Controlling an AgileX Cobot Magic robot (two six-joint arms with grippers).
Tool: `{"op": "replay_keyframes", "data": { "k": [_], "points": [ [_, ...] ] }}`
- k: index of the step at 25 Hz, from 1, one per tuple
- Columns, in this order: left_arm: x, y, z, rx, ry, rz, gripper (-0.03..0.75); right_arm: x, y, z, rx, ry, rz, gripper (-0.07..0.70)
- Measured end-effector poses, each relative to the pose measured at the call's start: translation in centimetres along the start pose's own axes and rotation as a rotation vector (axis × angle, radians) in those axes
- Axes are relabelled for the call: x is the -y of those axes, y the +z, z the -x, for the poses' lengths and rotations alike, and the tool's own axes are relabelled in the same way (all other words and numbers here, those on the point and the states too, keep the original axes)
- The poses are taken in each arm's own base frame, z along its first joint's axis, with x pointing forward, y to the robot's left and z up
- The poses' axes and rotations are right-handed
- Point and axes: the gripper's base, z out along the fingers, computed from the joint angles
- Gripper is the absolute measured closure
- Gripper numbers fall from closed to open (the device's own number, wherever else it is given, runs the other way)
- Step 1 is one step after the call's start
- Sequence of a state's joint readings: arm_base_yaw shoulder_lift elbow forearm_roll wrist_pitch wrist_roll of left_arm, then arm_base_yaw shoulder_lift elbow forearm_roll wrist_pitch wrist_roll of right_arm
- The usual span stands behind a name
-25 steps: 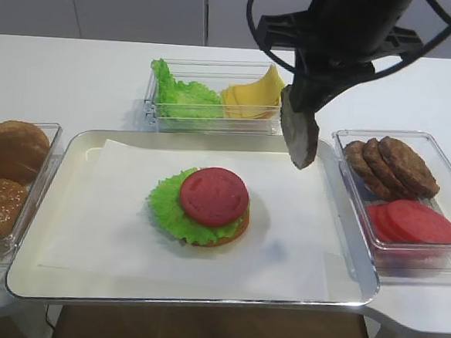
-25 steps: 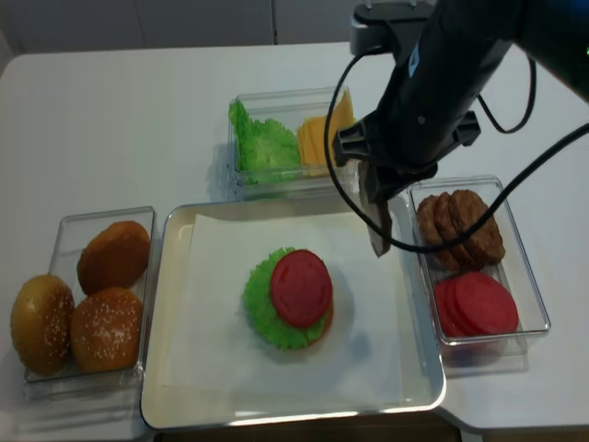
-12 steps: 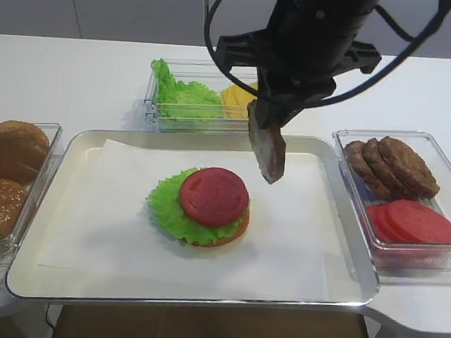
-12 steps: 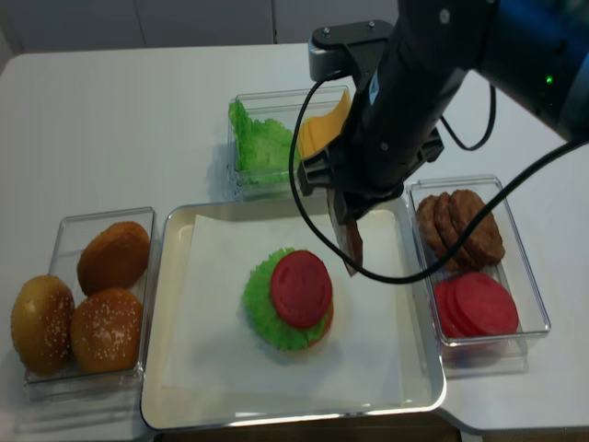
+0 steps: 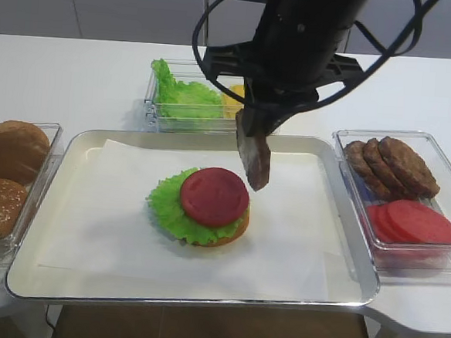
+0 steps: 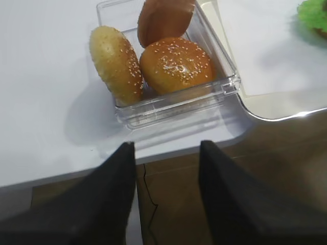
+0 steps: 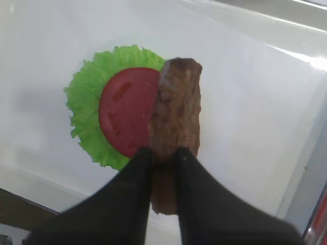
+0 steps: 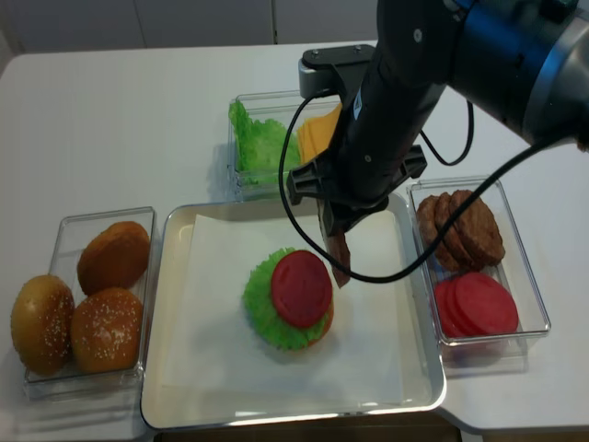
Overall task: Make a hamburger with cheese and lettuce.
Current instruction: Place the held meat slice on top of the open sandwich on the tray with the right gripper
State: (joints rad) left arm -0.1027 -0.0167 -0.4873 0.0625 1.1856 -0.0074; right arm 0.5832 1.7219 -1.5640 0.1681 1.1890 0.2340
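Note:
The hamburger (image 5: 211, 207) sits mid-tray: an orange-brown bun base, frilly green lettuce and a red tomato slice (image 7: 127, 109) on top. My right gripper (image 7: 163, 152) is shut on a brown patty (image 5: 253, 159), held on edge and hanging just above the tomato's right rim (image 8: 339, 262). Loose lettuce (image 8: 258, 143) and pale yellow cheese slices (image 8: 317, 133) share a clear box behind the tray, the cheese partly hidden by the arm. My left gripper (image 6: 166, 148) stands open and empty over the table's front edge, near the bun box.
A clear box of sesame buns (image 8: 92, 295) stands left of the silver tray (image 5: 201, 299). A clear box with brown patties (image 5: 392, 165) and tomato slices (image 5: 411, 221) stands to its right. White paper (image 5: 90, 229) lines the tray.
My right gripper has carried the patty leftward and a little lower, from beside the patty box to the right edge of the hamburger. The left gripper view has no earlier frame.

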Motion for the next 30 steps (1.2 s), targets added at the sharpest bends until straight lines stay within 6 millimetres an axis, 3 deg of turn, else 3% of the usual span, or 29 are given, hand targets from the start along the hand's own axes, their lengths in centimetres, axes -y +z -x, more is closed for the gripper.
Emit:
{"op": "replay_keyframes", "data": {
  "k": [14, 30],
  "points": [
    [0.0, 0.0, 0.0, 0.0, 0.0, 0.0, 0.406, 0.0, 1.5, 0.5, -0.01, 0.017, 0.004, 0.505],
    [0.0, 0.0, 0.0, 0.0, 0.0, 0.0, 0.406, -0.2, 1.7, 0.6, -0.012, 0.02, 0.021, 0.505]
  ]
}}
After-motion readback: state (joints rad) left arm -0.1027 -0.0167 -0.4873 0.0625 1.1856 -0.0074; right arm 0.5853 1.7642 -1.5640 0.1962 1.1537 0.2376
